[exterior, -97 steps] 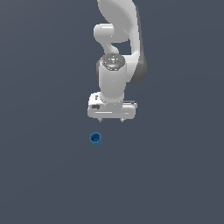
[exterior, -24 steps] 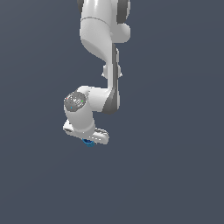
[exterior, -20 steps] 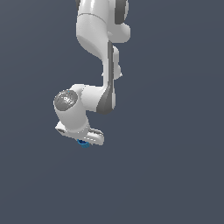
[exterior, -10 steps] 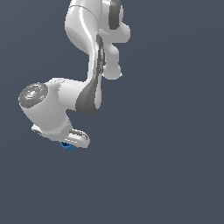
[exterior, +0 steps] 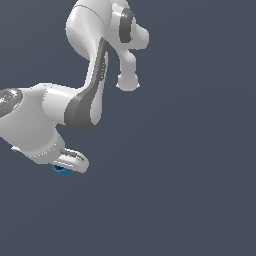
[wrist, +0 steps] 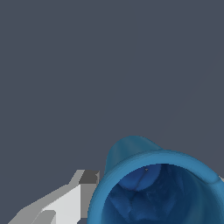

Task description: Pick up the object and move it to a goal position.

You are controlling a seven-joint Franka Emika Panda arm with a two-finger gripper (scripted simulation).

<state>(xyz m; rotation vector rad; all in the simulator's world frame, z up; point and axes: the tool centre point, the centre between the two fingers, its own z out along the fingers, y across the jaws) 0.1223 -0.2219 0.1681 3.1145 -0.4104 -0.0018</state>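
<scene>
The object, a small bright blue cup (exterior: 60, 170), pokes out just beneath my white gripper (exterior: 65, 167) at the exterior view's lower left. The gripper is shut on it and holds it off the ground. In the wrist view the cup (wrist: 153, 183) fills the near part of the picture, with its open mouth and darker hollow facing the camera. One grey-white finger (wrist: 65, 205) presses against its side. The other finger is almost hidden behind the cup's rim. No goal marker shows in either view.
The white arm (exterior: 90, 105) bends over from the top of the exterior view down to the wrist (exterior: 25, 125) at the left edge. Around it there is only a plain dark grey ground (exterior: 190, 175).
The gripper went down onto the blue cup and closed on it. Over the last second the arm has swung toward the exterior view's left, carrying the cup, and looms larger.
</scene>
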